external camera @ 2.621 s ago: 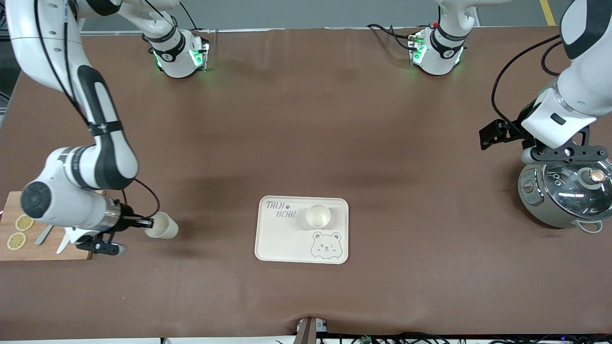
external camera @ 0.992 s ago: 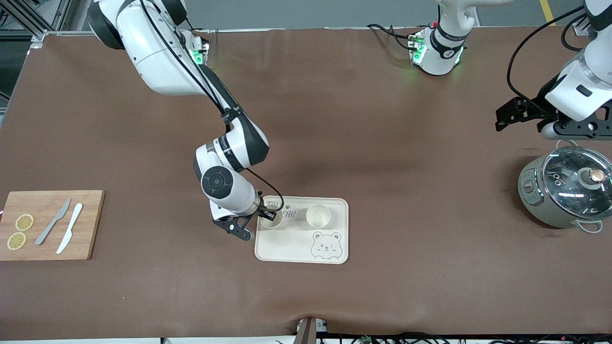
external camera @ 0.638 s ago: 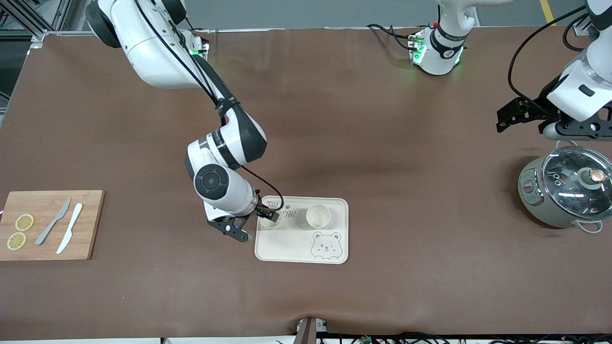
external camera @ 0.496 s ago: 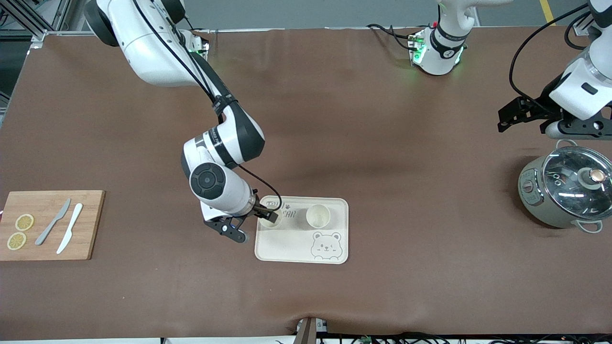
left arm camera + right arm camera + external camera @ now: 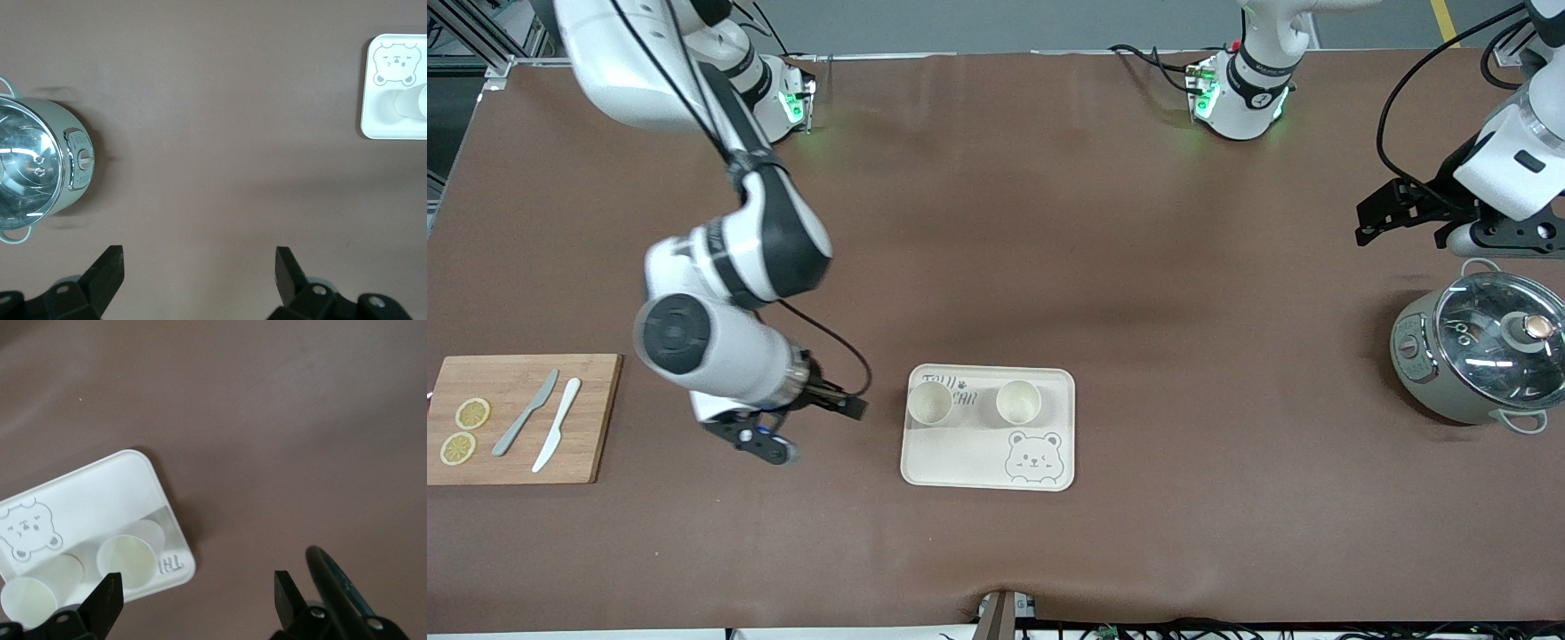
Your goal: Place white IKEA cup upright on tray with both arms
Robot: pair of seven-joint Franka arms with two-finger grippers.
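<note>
The cream tray [image 5: 951, 455] with the bear drawing lies on the brown table, near the front camera. Two white cups stand upright on it: one [image 5: 929, 402] at the end toward the right arm, the other [image 5: 1018, 402] beside it. My right gripper [image 5: 852, 407] is open and empty, over the bare table just off the tray's edge on the right arm's side. Its wrist view shows the tray [image 5: 100, 493] and both cups [image 5: 125, 561] [image 5: 27, 601] past the open gripper [image 5: 193, 600]. My left gripper [image 5: 1369, 224] is open and empty, over the table near the pot, waiting.
A wooden cutting board [image 5: 591, 418] with two lemon slices and two knives lies at the right arm's end. A grey pot with a glass lid [image 5: 1476, 356] stands at the left arm's end and shows in the left wrist view [image 5: 33, 167], along with the tray's corner [image 5: 380, 113].
My right gripper let go of the cup on the tray and drew back off the tray toward the right arm's end. The cup stays upright. The left arm barely moved.
</note>
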